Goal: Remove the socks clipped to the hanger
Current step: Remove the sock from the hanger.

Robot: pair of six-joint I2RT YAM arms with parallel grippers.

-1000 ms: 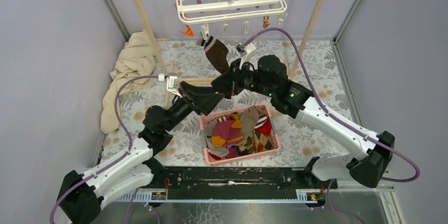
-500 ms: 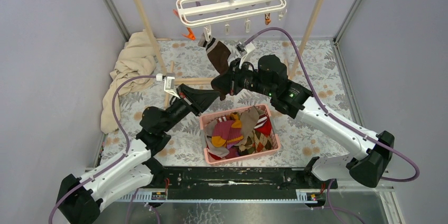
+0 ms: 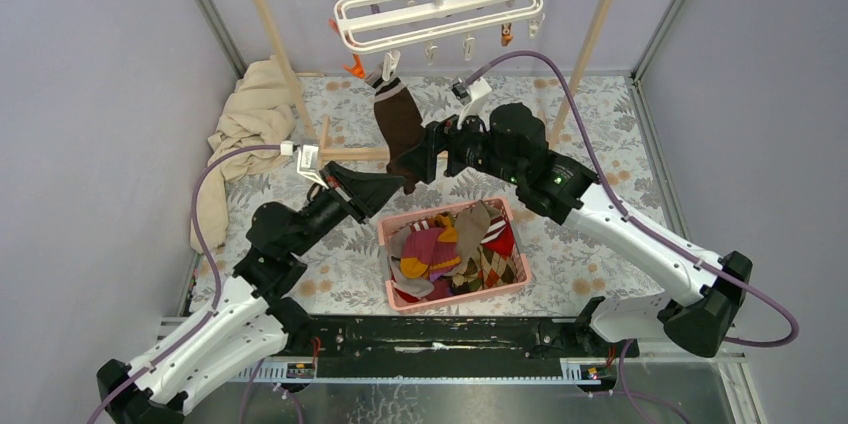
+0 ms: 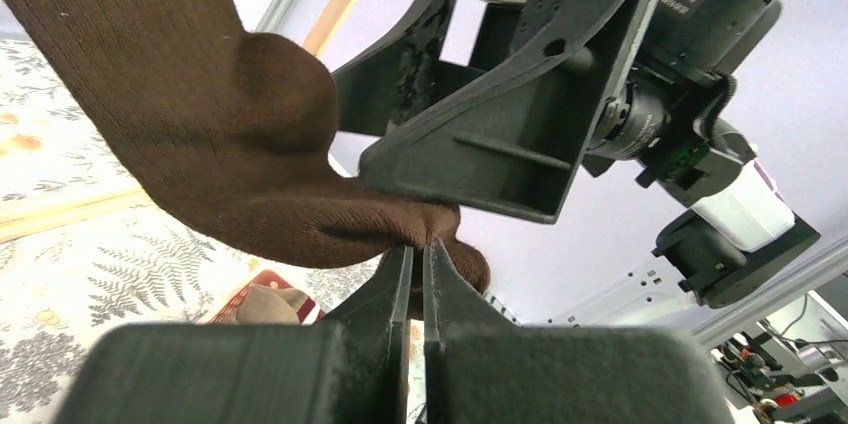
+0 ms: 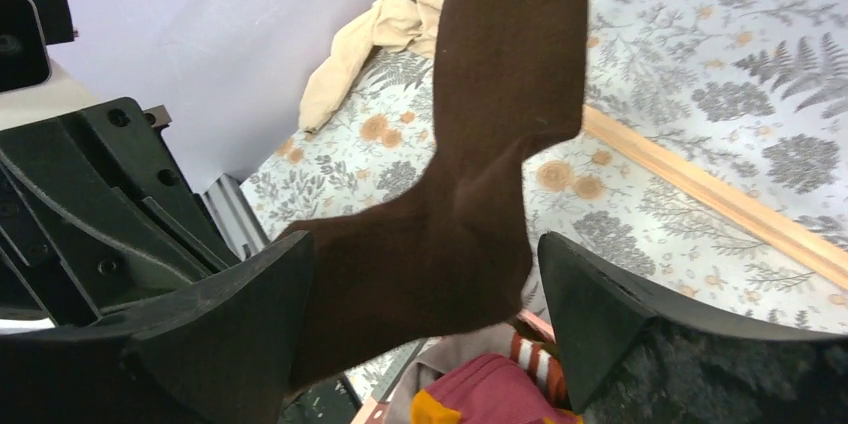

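The white hanger (image 3: 440,6) hangs from the top rail with small clips under it. One dark brown sock (image 3: 397,119) is still clipped by its cuff and hangs down. My left gripper (image 3: 402,182) is shut on that sock's toe; in the left wrist view the fingertips (image 4: 418,249) pinch the brown fabric (image 4: 200,114). My right gripper (image 3: 425,149) stands open right beside it. In the right wrist view the sock (image 5: 470,204) passes between the spread fingers of this gripper (image 5: 425,294) without being pinched.
A pink basket (image 3: 462,293) below the grippers holds several loose socks (image 3: 455,249). A beige cloth (image 3: 245,134) lies at the far left. Wooden frame legs (image 3: 270,34) and a floor bar (image 3: 360,154) stand behind the arms, with walls close on both sides.
My left gripper has shut on the sock's toe. My right gripper, shut on the sock a second ago, has opened and let go. The sock now hangs longer and straighter.
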